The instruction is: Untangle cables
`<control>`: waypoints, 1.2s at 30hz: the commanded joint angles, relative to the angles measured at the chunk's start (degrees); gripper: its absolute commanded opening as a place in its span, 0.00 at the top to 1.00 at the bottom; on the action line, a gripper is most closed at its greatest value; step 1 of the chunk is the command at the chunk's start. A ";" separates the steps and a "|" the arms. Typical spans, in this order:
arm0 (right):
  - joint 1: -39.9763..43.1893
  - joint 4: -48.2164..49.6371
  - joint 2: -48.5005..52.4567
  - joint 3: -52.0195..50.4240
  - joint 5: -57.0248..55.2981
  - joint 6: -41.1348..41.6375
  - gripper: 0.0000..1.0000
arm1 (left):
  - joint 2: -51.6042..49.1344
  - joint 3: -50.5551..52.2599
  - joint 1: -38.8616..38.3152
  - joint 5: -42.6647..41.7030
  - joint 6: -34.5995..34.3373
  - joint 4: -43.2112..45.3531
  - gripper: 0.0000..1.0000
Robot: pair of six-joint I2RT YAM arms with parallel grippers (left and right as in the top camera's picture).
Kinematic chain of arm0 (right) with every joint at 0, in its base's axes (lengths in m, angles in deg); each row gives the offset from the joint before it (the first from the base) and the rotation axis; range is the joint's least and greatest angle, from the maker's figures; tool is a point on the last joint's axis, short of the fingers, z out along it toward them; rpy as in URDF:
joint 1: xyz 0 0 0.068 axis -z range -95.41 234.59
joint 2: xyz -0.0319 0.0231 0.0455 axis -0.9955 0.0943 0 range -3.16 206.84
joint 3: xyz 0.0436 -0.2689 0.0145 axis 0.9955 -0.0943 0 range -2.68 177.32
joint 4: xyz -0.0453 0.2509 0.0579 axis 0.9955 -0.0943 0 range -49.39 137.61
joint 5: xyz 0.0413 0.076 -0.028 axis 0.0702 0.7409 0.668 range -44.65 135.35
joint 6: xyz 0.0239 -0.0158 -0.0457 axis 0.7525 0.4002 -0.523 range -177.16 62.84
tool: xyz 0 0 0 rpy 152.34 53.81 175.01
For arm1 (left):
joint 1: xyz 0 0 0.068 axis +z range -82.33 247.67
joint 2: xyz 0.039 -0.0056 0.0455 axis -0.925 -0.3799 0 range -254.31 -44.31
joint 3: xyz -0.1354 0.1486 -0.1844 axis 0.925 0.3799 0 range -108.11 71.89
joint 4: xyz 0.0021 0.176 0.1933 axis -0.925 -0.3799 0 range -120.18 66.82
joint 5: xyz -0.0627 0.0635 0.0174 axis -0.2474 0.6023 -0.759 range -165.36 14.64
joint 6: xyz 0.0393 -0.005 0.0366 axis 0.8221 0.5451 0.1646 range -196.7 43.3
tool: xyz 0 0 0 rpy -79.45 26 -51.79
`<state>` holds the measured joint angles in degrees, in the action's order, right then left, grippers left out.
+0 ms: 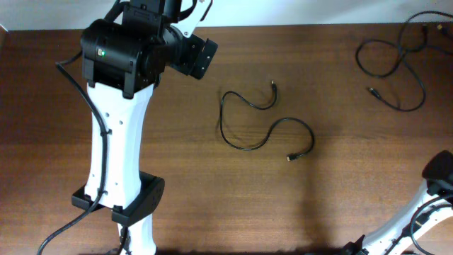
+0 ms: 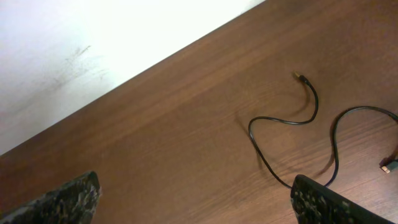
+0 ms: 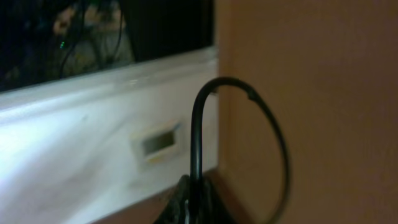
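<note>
Black cable (image 1: 272, 127) lies clear, centred (another cable (image 1: 405, 60) hugs far-right edge).

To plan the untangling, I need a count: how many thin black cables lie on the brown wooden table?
2 at least. One thin black cable lies alone in the centre. A looped black bundle sits at the far right corner; it may hold several cords.

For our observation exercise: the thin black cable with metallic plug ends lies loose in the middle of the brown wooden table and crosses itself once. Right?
Not quite. The overhead view shows the thin black cable lying loose in the middle of the brown wooden table, but it never crosses itself.
</note>
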<state>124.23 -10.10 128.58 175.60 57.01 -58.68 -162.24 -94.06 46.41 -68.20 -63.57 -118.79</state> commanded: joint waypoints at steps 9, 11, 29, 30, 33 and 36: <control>1.84 7.93 0.66 -27.80 1.16 -15.85 0.96 | 0.61 0.17 0.04 0.00 0.66 1.60 0.01; 1.51 11.26 0.74 -39.12 1.14 -16.79 0.96 | 0.61 0.17 0.04 0.00 0.66 1.86 0.01; -3.39 -6.99 -1.22 -35.15 1.20 -11.91 0.01 | 0.61 0.17 0.04 -0.33 0.66 -0.22 0.01; -5.05 -10.91 -1.22 -32.04 1.42 -7.82 0.01 | 0.61 0.17 0.04 -0.42 0.66 -0.24 0.01; -10.19 -20.50 -1.11 -30.36 -0.70 6.08 0.01 | 0.61 0.17 0.04 -1.38 0.66 -1.09 0.01; -13.20 -23.71 -1.09 -33.24 -17.77 26.38 0.01 | 0.61 0.17 0.04 -1.38 0.66 -1.09 0.01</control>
<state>112.66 -32.14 127.40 144.67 52.75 -50.44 -162.26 -94.06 46.41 -68.97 -63.60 -119.84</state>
